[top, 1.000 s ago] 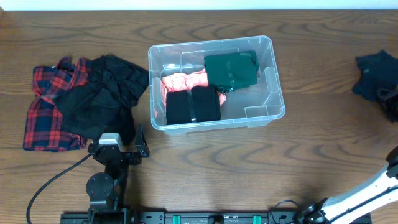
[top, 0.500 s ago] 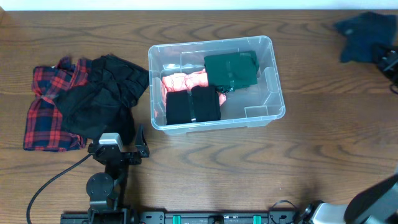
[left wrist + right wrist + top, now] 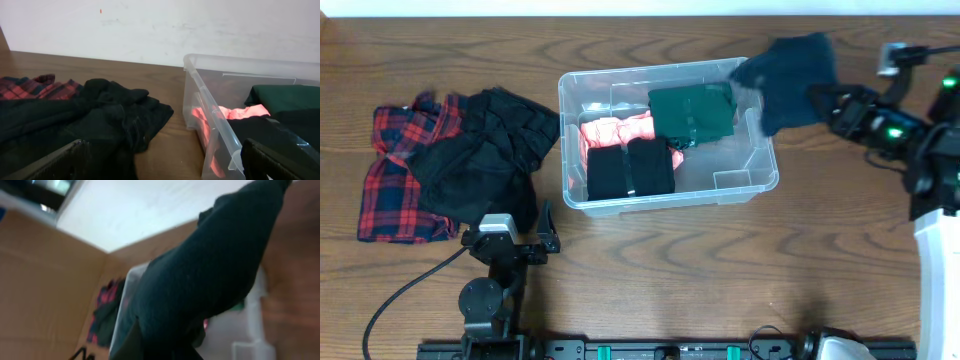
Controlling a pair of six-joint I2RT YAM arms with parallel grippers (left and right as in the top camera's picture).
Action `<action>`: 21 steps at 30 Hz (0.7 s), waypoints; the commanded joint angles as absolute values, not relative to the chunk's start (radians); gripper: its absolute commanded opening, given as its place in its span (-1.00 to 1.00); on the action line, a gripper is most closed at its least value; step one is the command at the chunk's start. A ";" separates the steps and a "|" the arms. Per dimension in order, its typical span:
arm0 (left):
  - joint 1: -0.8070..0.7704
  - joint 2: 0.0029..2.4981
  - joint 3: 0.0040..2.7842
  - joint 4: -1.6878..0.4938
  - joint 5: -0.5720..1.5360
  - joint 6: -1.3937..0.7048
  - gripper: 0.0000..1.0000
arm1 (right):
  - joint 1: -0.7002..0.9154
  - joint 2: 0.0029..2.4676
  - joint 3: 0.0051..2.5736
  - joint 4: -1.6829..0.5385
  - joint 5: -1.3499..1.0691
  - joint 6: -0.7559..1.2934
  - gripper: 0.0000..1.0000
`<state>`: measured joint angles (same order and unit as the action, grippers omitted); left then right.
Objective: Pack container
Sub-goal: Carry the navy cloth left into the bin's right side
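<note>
The wooden counter carries a job that looks about half done. The container sits at its middle, slightly askew, and three folded pieces already lie in it. A loose heap waits on the counter just left of the container, which suggests at least two garments are still to be packed.

The container is a clear rectangular tub with rounded corners and a thick rim. Its walls are see-through enough to show the clothes from the side in the left wrist view. Moulded ridges show near its right front corner, where the floor is still bare.

In the heap to the container's left, a crumpled black garment lies over a red plaid shirt. A dark blue garment hangs in the air over the container's right rear corner, on its way in by the look of it. Inside the container, a black folded piece lies at the front left, a green folded piece at the rear middle and a pink piece at the rear left.

The right claw, just right of the container, grips the dark blue garment, and the cloth fills its wrist view. The left claw, in front of the container and to its left, is spread wide and holds nothing.
</note>
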<state>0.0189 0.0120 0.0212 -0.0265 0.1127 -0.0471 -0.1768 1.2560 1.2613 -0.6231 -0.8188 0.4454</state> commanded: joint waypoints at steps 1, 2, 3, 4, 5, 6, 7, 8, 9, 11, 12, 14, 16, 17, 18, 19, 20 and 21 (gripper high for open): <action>0.024 0.010 0.004 -0.060 0.123 -0.031 0.96 | -0.072 1.248 1.257 -0.665 -0.684 0.461 -0.97; 0.024 0.010 0.004 -0.060 0.123 -0.031 0.96 | -0.041 1.248 1.250 -0.671 -0.652 0.470 -0.97; 0.024 0.010 0.004 -0.060 0.123 -0.031 0.96 | 0.018 1.248 1.234 -0.667 -0.604 0.484 -0.98; 0.024 0.010 0.004 -0.060 0.123 -0.031 0.96 | 0.052 1.249 1.225 -0.660 -0.574 0.498 -0.97; 0.024 0.010 0.004 -0.060 0.123 -0.031 0.96 | 0.091 1.249 1.214 -0.648 -0.537 0.516 -0.98; 0.024 0.010 0.004 -0.060 0.123 -0.031 0.96 | 0.122 1.249 1.207 -0.638 -0.508 0.527 -0.97; 0.024 0.010 0.004 -0.060 0.123 -0.031 0.96 | 0.162 1.249 1.197 -0.624 -0.466 0.549 -0.97; 0.024 0.010 0.004 -0.060 0.123 -0.031 0.96 | 0.196 1.249 1.188 -0.611 -0.430 0.568 -0.97; 0.024 0.010 0.004 -0.060 0.123 -0.031 0.96 | 0.226 1.249 1.179 -0.599 -0.395 0.584 -0.98; 0.024 0.010 0.004 -0.060 0.123 -0.031 0.96 | 0.281 1.249 1.163 -0.584 -0.307 0.631 -0.97; 0.024 0.010 0.004 -0.060 0.123 -0.031 0.96 | 0.304 1.249 1.153 -0.579 -0.263 0.658 -0.97; 0.024 0.010 0.004 -0.060 0.123 -0.031 0.96 | 0.337 1.249 1.134 -0.570 -0.205 0.696 -0.98; 0.024 0.010 0.004 -0.060 0.123 -0.031 0.96 | 0.363 1.249 1.108 -0.555 -0.165 0.729 -0.97; 0.024 0.010 0.004 -0.060 0.123 -0.031 0.96 | 0.371 1.249 1.097 -0.549 -0.152 0.741 -0.97; 0.024 0.010 0.004 -0.060 0.123 -0.031 0.96 | 0.377 1.249 1.086 -0.546 -0.141 0.756 -0.98; 0.024 0.010 0.004 -0.060 0.123 -0.031 0.96 | 0.382 1.249 1.071 -0.537 -0.137 0.766 -0.97; 0.024 0.010 0.004 -0.060 0.123 -0.031 0.96 | 0.387 1.249 1.057 -0.525 -0.138 0.767 -0.97; 0.024 0.010 0.004 -0.060 0.123 -0.031 0.96 | 0.390 1.249 1.045 -0.516 -0.139 0.767 -0.98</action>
